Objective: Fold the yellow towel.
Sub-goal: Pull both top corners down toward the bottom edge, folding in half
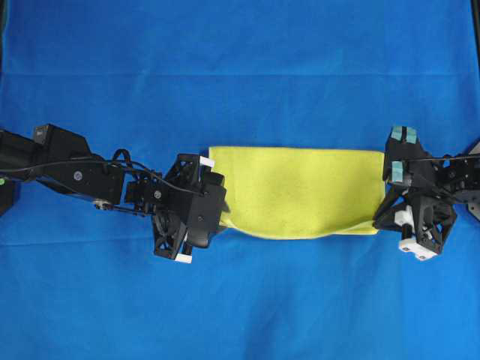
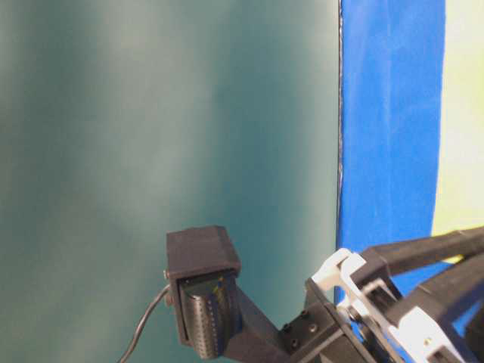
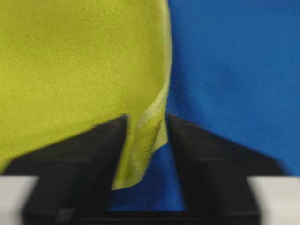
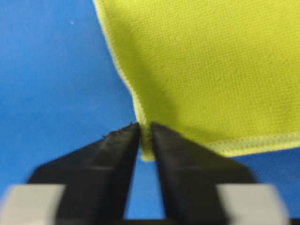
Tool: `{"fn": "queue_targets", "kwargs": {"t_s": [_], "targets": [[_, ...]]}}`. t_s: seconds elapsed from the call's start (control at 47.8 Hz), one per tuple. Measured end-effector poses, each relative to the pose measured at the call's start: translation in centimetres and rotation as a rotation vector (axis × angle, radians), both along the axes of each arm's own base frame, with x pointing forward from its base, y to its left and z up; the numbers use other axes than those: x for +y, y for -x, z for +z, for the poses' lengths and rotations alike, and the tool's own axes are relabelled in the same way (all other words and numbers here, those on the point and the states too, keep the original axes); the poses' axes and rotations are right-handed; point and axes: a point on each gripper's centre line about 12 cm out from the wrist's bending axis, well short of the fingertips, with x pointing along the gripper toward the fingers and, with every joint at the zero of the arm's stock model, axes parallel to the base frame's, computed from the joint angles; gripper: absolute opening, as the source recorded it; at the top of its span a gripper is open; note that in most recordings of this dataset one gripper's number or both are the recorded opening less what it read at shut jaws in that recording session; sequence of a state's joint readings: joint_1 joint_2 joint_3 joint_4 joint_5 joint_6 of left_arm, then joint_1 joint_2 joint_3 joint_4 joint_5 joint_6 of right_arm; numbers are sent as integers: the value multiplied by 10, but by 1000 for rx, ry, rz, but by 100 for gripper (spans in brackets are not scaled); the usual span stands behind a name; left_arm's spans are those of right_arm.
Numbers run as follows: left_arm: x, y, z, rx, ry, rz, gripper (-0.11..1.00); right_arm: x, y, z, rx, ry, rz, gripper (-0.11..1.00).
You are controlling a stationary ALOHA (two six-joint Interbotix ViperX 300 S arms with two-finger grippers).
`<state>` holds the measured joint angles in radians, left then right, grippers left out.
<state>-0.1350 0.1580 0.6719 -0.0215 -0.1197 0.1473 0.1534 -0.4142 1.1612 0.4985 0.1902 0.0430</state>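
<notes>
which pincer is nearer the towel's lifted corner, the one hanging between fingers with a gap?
Left. The left pincer straddles the hanging corner of the yellow towel, fingers apart around it. The right pincer is at the towel's opposite end, pinching that corner's hem.

Right at the left gripper, a corner of the yellow towel hangs down between the two black fingers, its pale hem folded over on itself. The fingers stand a little apart, and the cloth sits against the left one; whether it is truly pinched is hard to say in this blur. Above and left of the gripper the towel fills the view. To the right, past the towel's edge, there's the blue table cover, and a patch of it shows between the fingers too.
</notes>
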Motion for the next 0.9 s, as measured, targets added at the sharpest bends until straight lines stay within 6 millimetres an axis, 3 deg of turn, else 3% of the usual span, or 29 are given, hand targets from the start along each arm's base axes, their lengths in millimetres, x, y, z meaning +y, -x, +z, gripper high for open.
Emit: {"fn": "queue_targets", "kwargs": {"t_s": [0.084, 0.147, 0.293, 0.503, 0.628, 0.901], "targets": [[0, -1, 3, -1, -4, -4, 72, 0, -1, 2, -14, 5, 4, 62], [0, -1, 10, -6, -7, -6, 80, -1, -1, 7, -40, 9, 10, 63], [15, 0, 33, -35, -20, 17, 74, -9, 0, 26, -132, 42, 15, 59], [58, -2, 37, -38, -23, 123, 73, -54, 7, 32, -165, 125, -124, 59], [74, -2, 29, -24, -23, 164, 73, -71, 9, 22, -111, 173, -155, 59], [99, -5, -10, 23, -22, 228, 72, -93, 8, -14, 29, 219, -190, 59]]}}
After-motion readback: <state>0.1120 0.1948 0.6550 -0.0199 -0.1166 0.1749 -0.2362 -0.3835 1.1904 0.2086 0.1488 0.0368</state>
